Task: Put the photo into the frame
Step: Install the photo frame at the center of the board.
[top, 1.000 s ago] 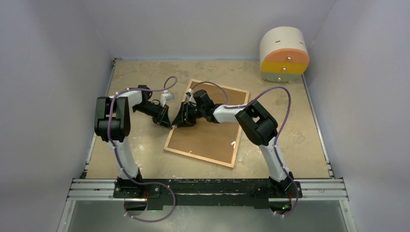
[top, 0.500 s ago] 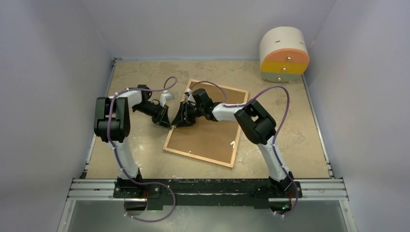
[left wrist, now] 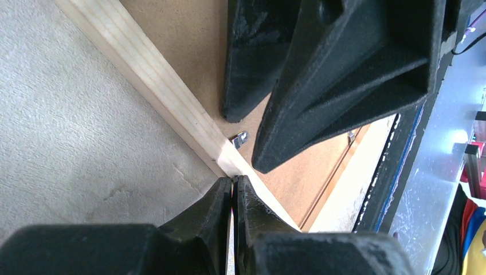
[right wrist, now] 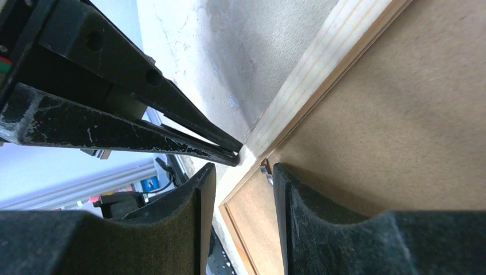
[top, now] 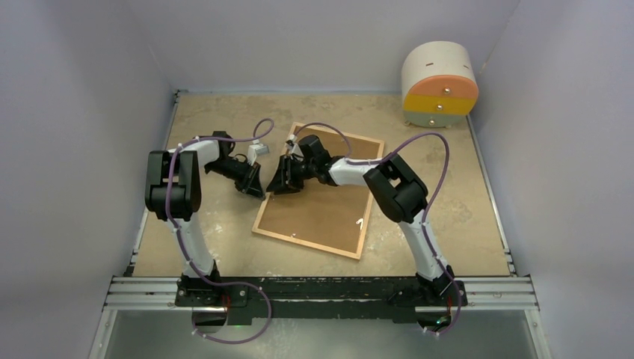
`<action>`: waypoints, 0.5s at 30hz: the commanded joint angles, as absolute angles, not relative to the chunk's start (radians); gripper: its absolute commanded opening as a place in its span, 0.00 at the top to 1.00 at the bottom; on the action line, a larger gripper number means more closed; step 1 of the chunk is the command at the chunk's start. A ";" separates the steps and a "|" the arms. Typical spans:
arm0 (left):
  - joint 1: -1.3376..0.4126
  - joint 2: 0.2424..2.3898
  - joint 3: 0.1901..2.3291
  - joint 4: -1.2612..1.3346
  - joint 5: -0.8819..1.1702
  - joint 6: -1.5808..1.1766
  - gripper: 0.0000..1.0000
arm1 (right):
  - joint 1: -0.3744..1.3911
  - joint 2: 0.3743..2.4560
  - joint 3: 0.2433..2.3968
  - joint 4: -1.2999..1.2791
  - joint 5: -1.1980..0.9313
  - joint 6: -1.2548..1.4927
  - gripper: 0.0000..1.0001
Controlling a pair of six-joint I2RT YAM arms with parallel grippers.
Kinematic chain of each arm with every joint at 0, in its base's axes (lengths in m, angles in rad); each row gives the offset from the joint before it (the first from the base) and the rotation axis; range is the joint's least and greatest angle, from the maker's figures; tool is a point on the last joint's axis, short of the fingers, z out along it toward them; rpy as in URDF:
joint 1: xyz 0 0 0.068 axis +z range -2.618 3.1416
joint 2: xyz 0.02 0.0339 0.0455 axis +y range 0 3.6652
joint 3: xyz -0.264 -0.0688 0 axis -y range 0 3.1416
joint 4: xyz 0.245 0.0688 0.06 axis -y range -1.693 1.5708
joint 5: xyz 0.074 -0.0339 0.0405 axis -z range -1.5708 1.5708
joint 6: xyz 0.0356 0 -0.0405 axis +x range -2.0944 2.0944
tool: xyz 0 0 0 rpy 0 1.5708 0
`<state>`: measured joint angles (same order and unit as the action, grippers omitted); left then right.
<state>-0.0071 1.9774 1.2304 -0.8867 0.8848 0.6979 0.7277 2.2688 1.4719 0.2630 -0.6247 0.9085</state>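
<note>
1. Since a second ago, the right arm's elbow has crept a touch leftward and its gripper (top: 282, 183) has edged slightly up the frame's left side. The left arm and the frame (top: 306, 243) look unmoved
2. The frame lies face down near the middle of the table (top: 224, 112), with the brown backing panel (top: 321, 213) seated inside the light wooden moulding
3. The photo is not in sight in any view. I cannot tell whether it is already under the backing
4. Progress, as I judge it: if the print is inside, only securing the backing is left. If not, the backing has yet to come out and the main step is undone
5. The left arm reaches in from the left, forearm low. Its gripper (left wrist: 232, 182) is closed, fingertips pressed together on the moulding's edge, with nothing between them
6. The right arm stretches across the backing towards the same edge. Its jaws stand part-way apart over a small metal clip (left wrist: 239, 139) at the moulding's inner side, gripping nothing that I can see
7. The two grippers nearly meet, tips just apart
8. A round drawer unit (top: 439, 84) sits at the far right corner, well apart
</note>
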 commanded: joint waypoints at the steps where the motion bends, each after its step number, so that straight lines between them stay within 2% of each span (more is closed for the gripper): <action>1: -0.035 1.983 1.201 -0.822 0.826 0.743 0.93 | 0.704 2.261 1.493 0.189 -0.543 0.840 0.55; 15: -0.036 1.984 1.198 -0.822 0.825 0.745 0.94 | 0.766 2.293 1.481 0.201 -0.543 0.824 0.57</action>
<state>-0.0071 1.9759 1.2285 -0.8852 0.8852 0.6991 0.7349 2.2692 1.5032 0.2398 -0.5671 0.8528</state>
